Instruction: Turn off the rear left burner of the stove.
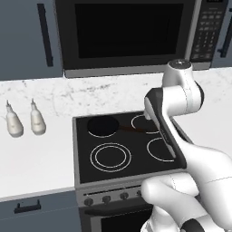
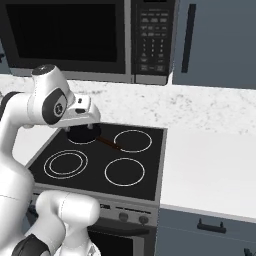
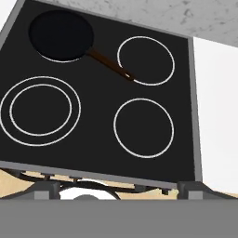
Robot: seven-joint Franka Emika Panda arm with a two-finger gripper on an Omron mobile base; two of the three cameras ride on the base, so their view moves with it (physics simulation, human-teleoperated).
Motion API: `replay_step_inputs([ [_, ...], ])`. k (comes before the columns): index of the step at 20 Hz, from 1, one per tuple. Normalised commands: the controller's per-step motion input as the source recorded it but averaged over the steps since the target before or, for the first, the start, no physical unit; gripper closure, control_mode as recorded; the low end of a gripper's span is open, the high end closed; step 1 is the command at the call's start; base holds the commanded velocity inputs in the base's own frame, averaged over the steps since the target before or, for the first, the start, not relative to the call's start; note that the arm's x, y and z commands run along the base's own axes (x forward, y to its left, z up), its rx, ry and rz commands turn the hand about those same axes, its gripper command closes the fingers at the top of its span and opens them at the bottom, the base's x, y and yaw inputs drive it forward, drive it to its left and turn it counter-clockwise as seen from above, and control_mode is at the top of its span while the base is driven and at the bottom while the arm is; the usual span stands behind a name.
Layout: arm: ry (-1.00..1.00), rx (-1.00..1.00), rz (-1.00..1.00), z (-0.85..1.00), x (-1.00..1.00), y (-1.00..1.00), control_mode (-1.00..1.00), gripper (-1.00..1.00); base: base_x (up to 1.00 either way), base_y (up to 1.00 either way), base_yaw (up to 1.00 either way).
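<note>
Knobs (image 1: 106,198) sit on stove (image 3: 97,116) front strip, below gripper (image 3: 116,188) (hovering above cooktop, jaws apart); rear left burner (image 3: 42,53) lies far-left under skillet (image 3: 60,35), so reach goes down & toward front.

our two base views look forward and down from behind the arm, left and right, sharing the stove (image 1: 131,156). our hand view looks nearly straight down at it from close above.
</note>
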Motion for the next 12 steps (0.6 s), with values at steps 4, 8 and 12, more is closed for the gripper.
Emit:
replay_step_inputs([
  [4, 0.00, 0.00, 0.00, 0.00, 0.00, 0.00, 1.00, -1.00, -0.02, -0.49, 0.00],
  [8, 0.00, 0.00, 0.00, 0.00, 0.00, 0.00, 1.00, -1.00, 0.00, -0.37, 0.00],
  [12, 0.00, 0.00, 0.00, 0.00, 0.00, 0.00, -1.00, -1.00, -0.01, -0.07, 0.00],
])
